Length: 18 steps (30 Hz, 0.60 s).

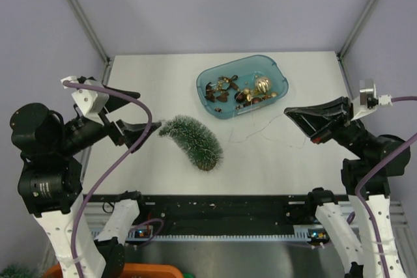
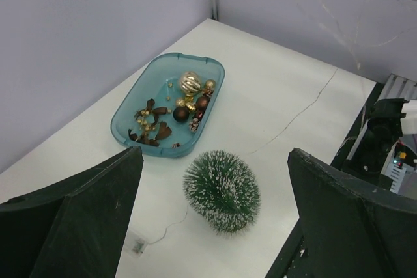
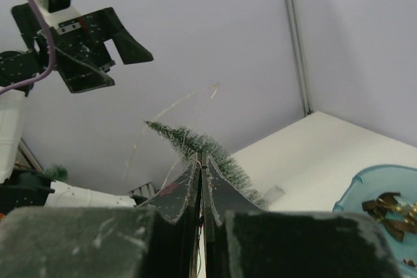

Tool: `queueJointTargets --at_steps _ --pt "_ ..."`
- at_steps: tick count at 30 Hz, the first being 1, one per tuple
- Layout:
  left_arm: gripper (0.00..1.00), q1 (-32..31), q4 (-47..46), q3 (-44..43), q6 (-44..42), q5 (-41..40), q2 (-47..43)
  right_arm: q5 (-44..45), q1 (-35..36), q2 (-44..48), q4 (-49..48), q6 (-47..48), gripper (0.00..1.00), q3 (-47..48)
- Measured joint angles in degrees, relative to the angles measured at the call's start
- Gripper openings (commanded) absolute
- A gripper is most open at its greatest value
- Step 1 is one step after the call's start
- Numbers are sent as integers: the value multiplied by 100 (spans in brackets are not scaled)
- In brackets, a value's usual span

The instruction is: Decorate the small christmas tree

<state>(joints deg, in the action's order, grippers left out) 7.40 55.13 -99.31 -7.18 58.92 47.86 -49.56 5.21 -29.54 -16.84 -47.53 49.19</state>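
Left end effector (image 1: 148, 110) wide open by the leaning small christmas tree (image 1: 195, 140), maybe to steady it; right end effector (image 1: 290, 114) pinched shut on thin wire (image 2: 293, 118) for wrapping.

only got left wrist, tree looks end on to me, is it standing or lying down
observer: Standing, but leaning over. The top view shows the small christmas tree with its narrow tip toward the left end effector.
operator: is the right end effector holding anything, i only see its tip
observer: Yes. In its own wrist view the right end effector is shut on the thin wire that trails across the table.
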Motion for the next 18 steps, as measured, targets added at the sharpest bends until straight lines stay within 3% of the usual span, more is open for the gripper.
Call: queueJointTargets --at_steps 7,18 --pt "99 0 -1045 0 1200 433 120 -367 4 -409 -1139 -643 0 208" --pt "99 0 -2715 85 3298 553 81 -619 33 -446 -1617 -1060 0 63"
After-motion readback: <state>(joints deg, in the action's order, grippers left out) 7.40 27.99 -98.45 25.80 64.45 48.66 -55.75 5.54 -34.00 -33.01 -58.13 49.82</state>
